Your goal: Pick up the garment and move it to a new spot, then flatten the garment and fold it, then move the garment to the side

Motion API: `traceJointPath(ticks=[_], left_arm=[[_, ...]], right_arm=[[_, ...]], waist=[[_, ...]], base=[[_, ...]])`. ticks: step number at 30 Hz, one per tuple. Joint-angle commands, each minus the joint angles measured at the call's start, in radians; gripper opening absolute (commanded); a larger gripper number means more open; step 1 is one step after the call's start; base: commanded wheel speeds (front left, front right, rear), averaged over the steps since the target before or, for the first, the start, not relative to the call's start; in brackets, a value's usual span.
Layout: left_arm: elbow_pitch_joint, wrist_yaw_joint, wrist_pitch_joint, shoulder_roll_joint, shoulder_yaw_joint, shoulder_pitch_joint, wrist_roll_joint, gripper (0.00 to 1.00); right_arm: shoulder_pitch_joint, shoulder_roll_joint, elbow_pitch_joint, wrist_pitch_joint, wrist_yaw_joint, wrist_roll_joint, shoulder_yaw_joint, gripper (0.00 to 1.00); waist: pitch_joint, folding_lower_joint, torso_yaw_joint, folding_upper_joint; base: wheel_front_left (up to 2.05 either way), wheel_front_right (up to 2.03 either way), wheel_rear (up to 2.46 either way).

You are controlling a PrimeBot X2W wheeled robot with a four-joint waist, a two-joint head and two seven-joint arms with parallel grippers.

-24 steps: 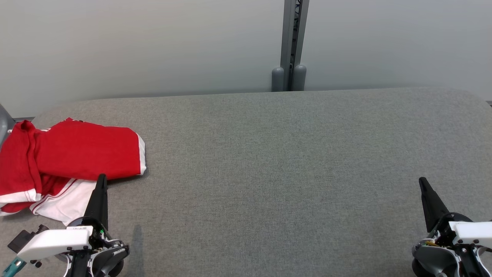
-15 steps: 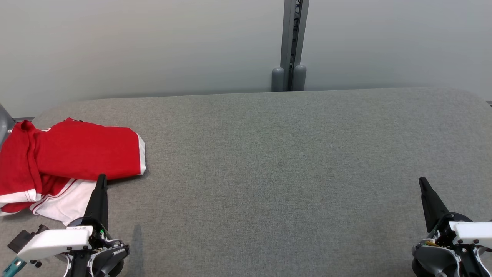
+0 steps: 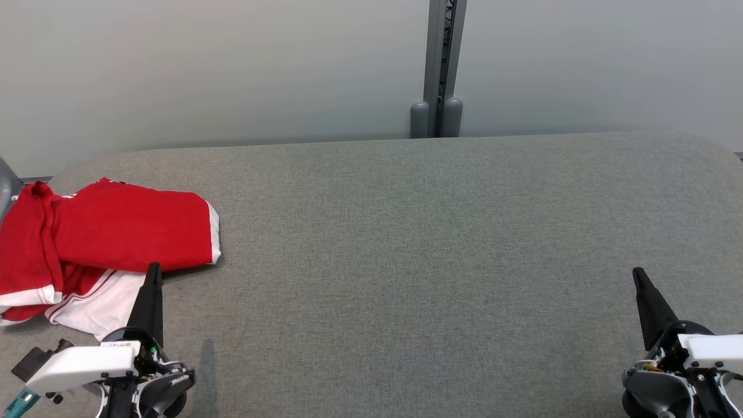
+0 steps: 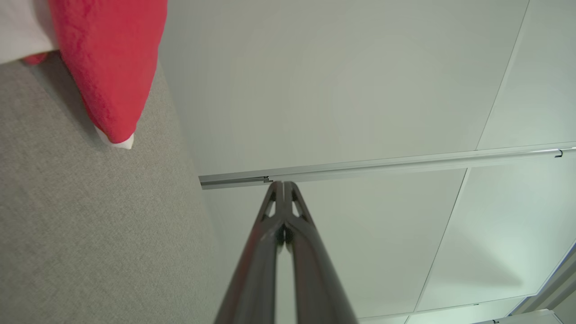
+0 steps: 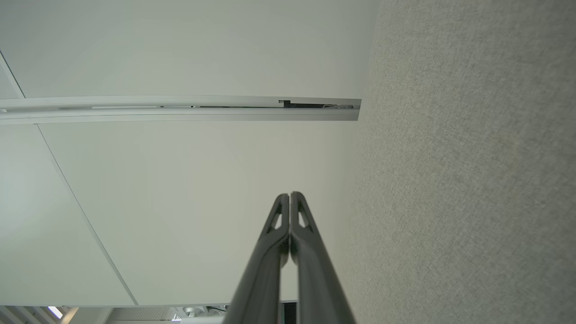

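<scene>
The red-and-white garment lies crumpled at the far left of the grey table, one white-trimmed edge turned toward the middle. From my head camera I see the left gripper poised at the garment's near edge. Its two dark fingers are pressed together and hold nothing. Its tip overlaps the cloth in the head view, and I cannot tell whether they touch. The right gripper, well apart at the table's right side, is likewise pinched closed and empty. Behind the table stand a pale wall and a grey post.
</scene>
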Motion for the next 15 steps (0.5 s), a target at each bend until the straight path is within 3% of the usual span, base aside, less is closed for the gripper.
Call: traceJointPath(ticks=[1,15], left_arm=[[0.0,-0.003,0.003,0.005,0.004,-0.012,0.0,0.0],[0.0,-0.003,0.003,0.006,0.004,-0.012,0.0,0.0]], right_arm=[[-0.005,-0.009,0.002,0.003,0.0,0.002,0.001,0.0],[-0.005,-0.009,0.002,0.002,0.0,0.002,0.001,0.0]], waist=[[0.0,0.0,0.0,0.0],[0.0,0.0,0.0,0.0]], base=[[0.0,0.0,0.0],[0.0,0.0,0.0]])
